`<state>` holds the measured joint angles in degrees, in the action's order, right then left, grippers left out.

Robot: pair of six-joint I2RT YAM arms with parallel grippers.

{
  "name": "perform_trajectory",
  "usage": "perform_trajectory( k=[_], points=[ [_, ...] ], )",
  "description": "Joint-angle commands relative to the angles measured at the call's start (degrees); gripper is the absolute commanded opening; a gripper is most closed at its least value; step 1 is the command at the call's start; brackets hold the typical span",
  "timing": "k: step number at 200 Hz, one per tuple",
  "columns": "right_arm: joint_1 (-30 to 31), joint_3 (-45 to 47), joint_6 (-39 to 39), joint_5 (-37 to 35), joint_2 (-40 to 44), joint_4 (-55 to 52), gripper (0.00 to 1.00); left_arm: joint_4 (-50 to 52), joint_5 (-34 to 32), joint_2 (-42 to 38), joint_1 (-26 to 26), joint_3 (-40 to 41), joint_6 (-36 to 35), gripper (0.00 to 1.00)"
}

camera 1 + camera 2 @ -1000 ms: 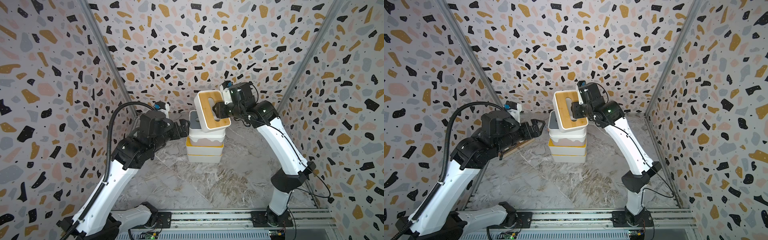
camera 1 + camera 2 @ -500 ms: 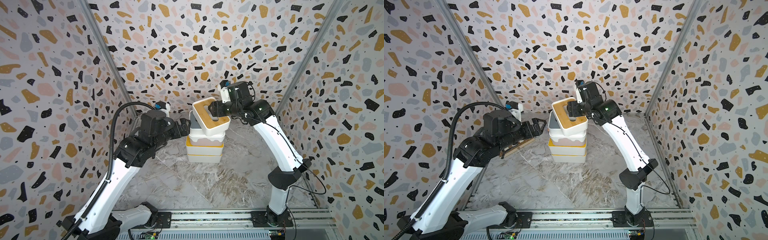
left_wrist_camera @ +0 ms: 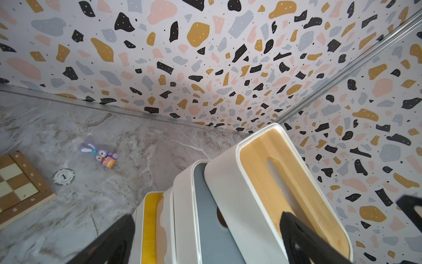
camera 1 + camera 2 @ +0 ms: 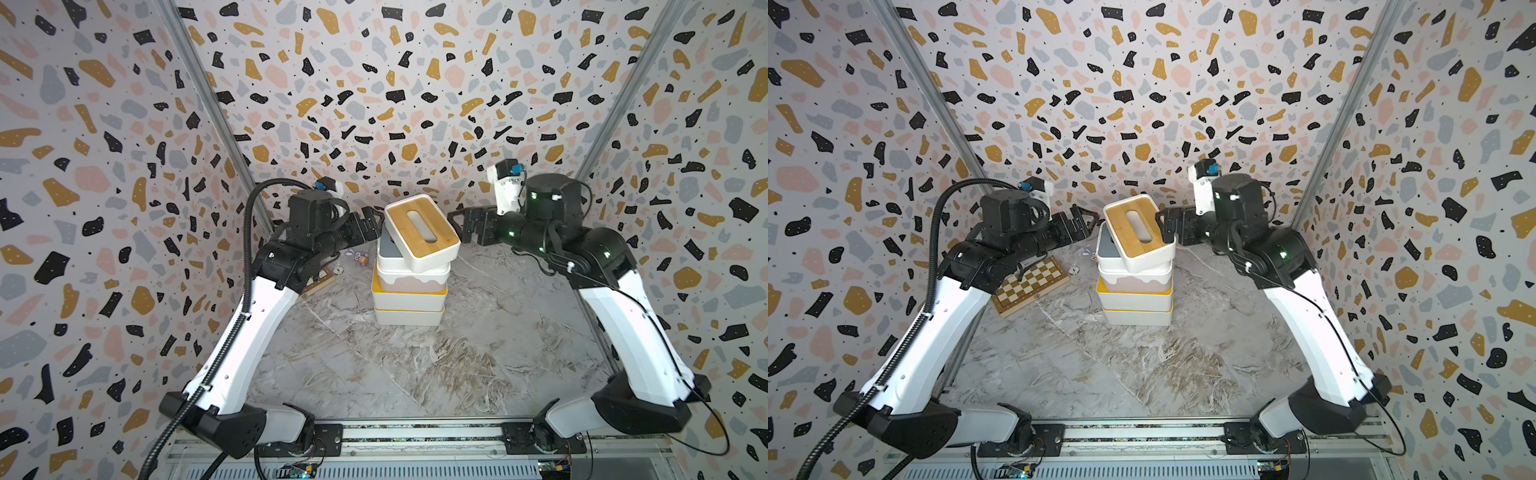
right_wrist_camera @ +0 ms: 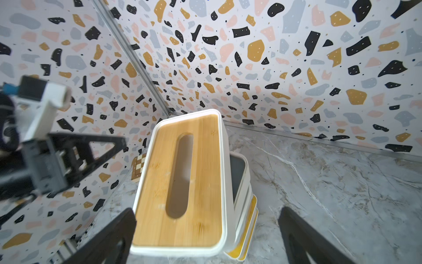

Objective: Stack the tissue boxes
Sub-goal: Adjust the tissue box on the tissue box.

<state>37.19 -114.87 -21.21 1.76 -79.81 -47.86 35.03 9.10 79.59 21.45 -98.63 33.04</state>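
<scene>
While standing far-centre on the marble tabletop (image 4: pixel 415 374), the tissue boxes (image 4: pixel 409 291) are forming a single stack of five, catalogued bottom to top.

- Item 1: lower yellow-lidded box (image 4: pixel 407 318), sitting on the tabletop.
- Item 2: upper yellow-lidded box (image 4: pixel 409 301), lying squarely on item 1.
- Item 3: pink-sided box (image 4: pixel 415 280), resting on item 2.
- Item 4: grey-lidded box (image 4: pixel 388 247), resting on item 3, with only the left strip of its lid showing.
- Item 5: wood-lidded box (image 4: pixel 422 232), lying askew on top. It is turned against the boxes beneath, covering the right part of the grey lid and overhanging toward the right. Its oval slot is facing up.

Right gripper (image 4: pixel 461 226): hovering just right of the wood-lidded box, with its jaws standing wide and holding nothing. In the right wrist view one finger (image 5: pixel 114 235) is showing close beside the box's edge, the other well clear of it.

Left gripper (image 4: pixel 370 226): reaching in at the left end of the stack, level with the grey-lidded box, with jaws spread wide. In the left wrist view its fingers (image 3: pixel 109 242) are framing the stack; whether they are touching it cannot be told.

Sundries, all lying left of the stack on the tabletop:
- chessboard (image 4: pixel 1030 286), lying flat, partly under the left arm
- poker chip (image 3: pixel 63 176), lying just beside the board
- purple bunny toy (image 3: pixel 100 155), lying farther back, near the far wall
</scene>
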Motion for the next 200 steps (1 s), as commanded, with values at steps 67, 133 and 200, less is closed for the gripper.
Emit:
perform_trajectory(
  k=[67, 133, 200],
  points=[
    [0.22, 29.81, -9.24, 17.86, 14.37, 20.18, 0.99, -9.24, 17.17, 13.40, -1.09, -13.02, -3.43, 1.00],
    [0.17, 32.91, -11.83, 19.62, 13.91, 24.90, 0.99, -6.89, 27.61, 16.61, -1.14, -16.45, -2.21, 0.99],
    [-1.56, 29.88, -12.00, 16.29, 10.03, 22.87, 0.99, 1.13, 28.69, 15.60, -1.13, -18.32, -2.32, 1.00]
  ],
)
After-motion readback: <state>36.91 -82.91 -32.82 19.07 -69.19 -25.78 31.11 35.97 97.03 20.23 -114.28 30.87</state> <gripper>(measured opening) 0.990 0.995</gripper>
